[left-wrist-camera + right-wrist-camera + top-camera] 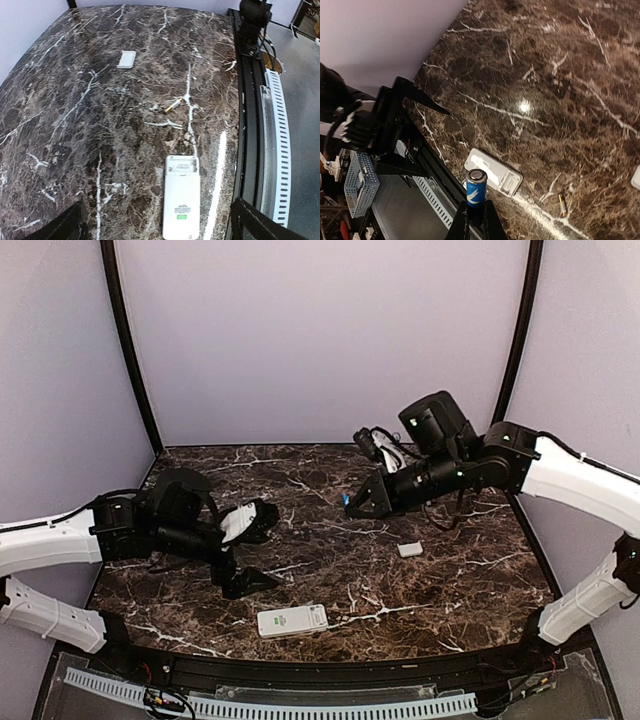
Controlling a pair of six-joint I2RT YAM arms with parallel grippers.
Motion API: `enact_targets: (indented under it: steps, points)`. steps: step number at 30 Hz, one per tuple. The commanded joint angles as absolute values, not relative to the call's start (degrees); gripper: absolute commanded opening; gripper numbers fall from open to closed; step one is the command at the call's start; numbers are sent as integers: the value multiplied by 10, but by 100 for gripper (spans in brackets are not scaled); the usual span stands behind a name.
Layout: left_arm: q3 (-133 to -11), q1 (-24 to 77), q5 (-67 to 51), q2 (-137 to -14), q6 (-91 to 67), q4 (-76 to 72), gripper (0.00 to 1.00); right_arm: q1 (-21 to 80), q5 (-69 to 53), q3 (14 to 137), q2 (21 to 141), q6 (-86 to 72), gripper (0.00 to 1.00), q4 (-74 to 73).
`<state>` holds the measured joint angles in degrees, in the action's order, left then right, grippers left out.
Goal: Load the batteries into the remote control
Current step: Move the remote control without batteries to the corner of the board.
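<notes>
Hanging over the back middle of the bench (450, 590) in the top view, the right gripper (358, 502) is clamped on a blue battery (346, 502), clear of the surface. The left gripper (272, 548) hovers over the left side, jaws spread wide with nothing between them. The remote (292, 621) lies flat just inside the front edge, near its middle, with bare marble all round it. The cover (410, 550) lies well apart from it, toward the right edge.

From the left wrist, the remote lies back up, its long side parallel to the front edge. Its bay, at the end away from the camera, is uncovered and looks pale inside; whether anything sits in it I cannot tell. A loose battery (173, 105) lies beyond that end, apart from the remote, reading yellowish and very small. The cover lies farther off. Only the tips of this gripper's fingers (65, 227) show, cut off at the lower corners.

From the right wrist, the held battery stands upright, metal end up, its lower half hidden between the fingers. The remote lies below it by the front edge, with the loose battery near its bay end. The cover is cut off at the right border.
</notes>
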<state>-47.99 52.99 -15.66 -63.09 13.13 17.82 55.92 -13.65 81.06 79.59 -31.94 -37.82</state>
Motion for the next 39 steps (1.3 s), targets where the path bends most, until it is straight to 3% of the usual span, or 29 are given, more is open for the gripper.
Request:
enact_targets:
  steps: [1, 7, 12, 17, 20, 28, 35, 39]
  points:
    - [-445, 580, -154, -636, 156, 170, 99, 559, -151, 750, 806, -418, 0, -399]
    - [-440, 628, -155, -687, 163, 161, 99, 576, -155, 724, 863, -445, 0, -400]
    - [-429, 631, -82, -721, 171, 140, 99, 576, -165, 753, 916, -405, 0, -445]
    - [-458, 637, -13, -838, 162, 177, 99, 557, -187, 792, 955, -338, 0, -506]
    - [-502, 641, -17, -896, 123, 236, 99, 540, -202, 796, 958, -306, 0, -519]
    - [-521, 643, -68, -904, 70, 276, 99, 523, -241, 768, 956, -269, 0, -507]
    - [-560, 648, -39, -962, 31, 307, 98, 523, -250, 720, 918, -259, 0, -494]
    - [-567, 650, -36, -980, 6, 308, 90, 523, -258, 700, 903, -244, 0, -494]
